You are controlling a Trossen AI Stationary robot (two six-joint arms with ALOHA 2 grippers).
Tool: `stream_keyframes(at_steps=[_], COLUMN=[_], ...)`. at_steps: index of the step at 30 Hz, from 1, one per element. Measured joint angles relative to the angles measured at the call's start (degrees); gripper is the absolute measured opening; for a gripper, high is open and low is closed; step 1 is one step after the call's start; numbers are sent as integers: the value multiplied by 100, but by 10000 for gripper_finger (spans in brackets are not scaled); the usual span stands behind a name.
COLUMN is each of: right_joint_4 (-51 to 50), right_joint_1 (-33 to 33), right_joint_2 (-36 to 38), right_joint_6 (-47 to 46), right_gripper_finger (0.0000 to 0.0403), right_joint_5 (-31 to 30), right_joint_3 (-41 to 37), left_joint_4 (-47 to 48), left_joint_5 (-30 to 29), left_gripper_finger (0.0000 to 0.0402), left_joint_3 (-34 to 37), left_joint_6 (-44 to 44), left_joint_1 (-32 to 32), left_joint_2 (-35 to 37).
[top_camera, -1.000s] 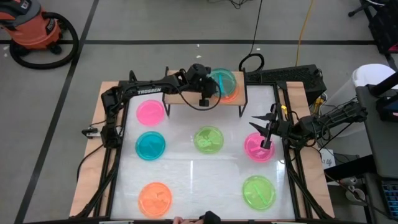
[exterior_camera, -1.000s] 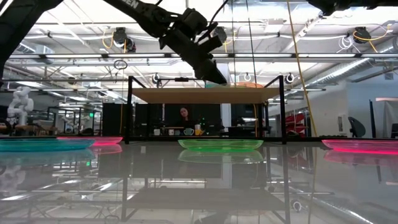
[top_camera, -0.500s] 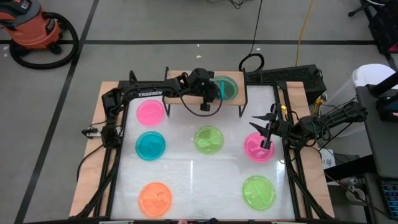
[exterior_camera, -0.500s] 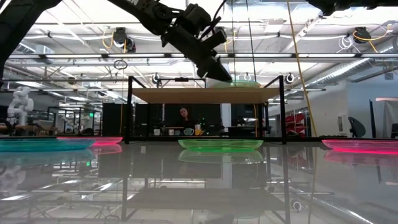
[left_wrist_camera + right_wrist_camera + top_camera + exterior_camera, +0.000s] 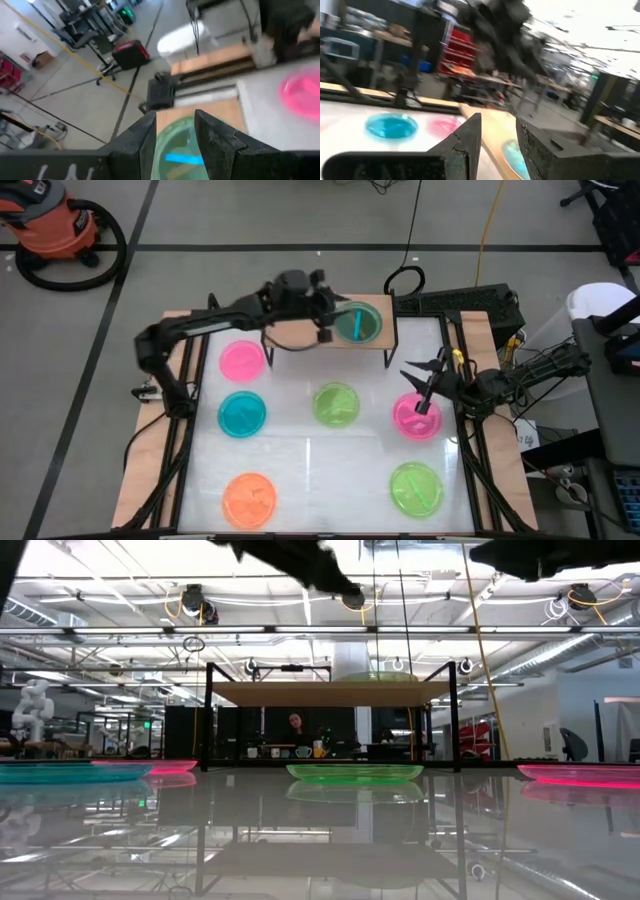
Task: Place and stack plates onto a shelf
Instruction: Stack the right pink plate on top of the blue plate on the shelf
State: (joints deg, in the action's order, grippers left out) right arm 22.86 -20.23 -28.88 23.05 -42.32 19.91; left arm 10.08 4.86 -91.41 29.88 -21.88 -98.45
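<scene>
The shelf stands at the table's far edge, a light-wood board on black legs. A blue-green plate lies flat on its right half; the low view shows its rim. My left gripper hovers open above the shelf, just left of that plate, which shows between its fingers. My right gripper is open over the right-hand pink plate. Flat on the table lie another pink plate, a blue plate, two green plates and an orange plate.
Long wooden planks run along the table's left and right sides. The shelf's left half is bare wood. Cables and a black box sit past the far right corner. Across the room behind the table a person shows under the shelf.
My left gripper laid the tilted blue-green plate flat on the shelf's right half and let go of it. It then rose. The plate stays on the shelf.
</scene>
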Motion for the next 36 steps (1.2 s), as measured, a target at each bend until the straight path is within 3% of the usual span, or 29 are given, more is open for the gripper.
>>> stream_keyframes(at_steps=[3, 6, 9, 12, 18, 25, 31, 36], right_joint_4=[-339, -1545, -2816, -3451, -4419, -5584, -5956, -5966], right_joint_1=[-9, -9, 2, 4, 93, 247, 166, -87], right_joint_2=[0, -141, -455, -828, -1677, -2630, -3172, -3521], right_joint_6=[-82, -653, -1506, -2062, -2968, -4326, -5156, -5591], right_gripper_finger=[105, 105, 105, 105, 105, 105, 105, 105], right_joint_5=[-121, -116, -113, -18, 844, 1962, 3075, 3568], right_joint_3=[32, 370, 825, 1169, 1667, 1797, 1795, 1795], left_joint_4=[580, 1073, 966, 406, -1150, -3359, -4366, -4442], left_joint_5=[120, 141, 140, 136, 106, -291, -384, -699], left_gripper_finger=[140, 137, 119, 99, 91, 92, 92, 92], left_joint_3=[-1, 4, 332, 1024, 3001, 5042, 5934, 6049], left_joint_6=[-274, -298, -282, -334, -539, -1040, -1076, -1113], left_joint_1=[68, 307, 692, 1129, 1924, 2416, 2479, 2479], left_joint_2=[638, 1258, 1870, 2479, 3474, 3982, 4002, 4004])
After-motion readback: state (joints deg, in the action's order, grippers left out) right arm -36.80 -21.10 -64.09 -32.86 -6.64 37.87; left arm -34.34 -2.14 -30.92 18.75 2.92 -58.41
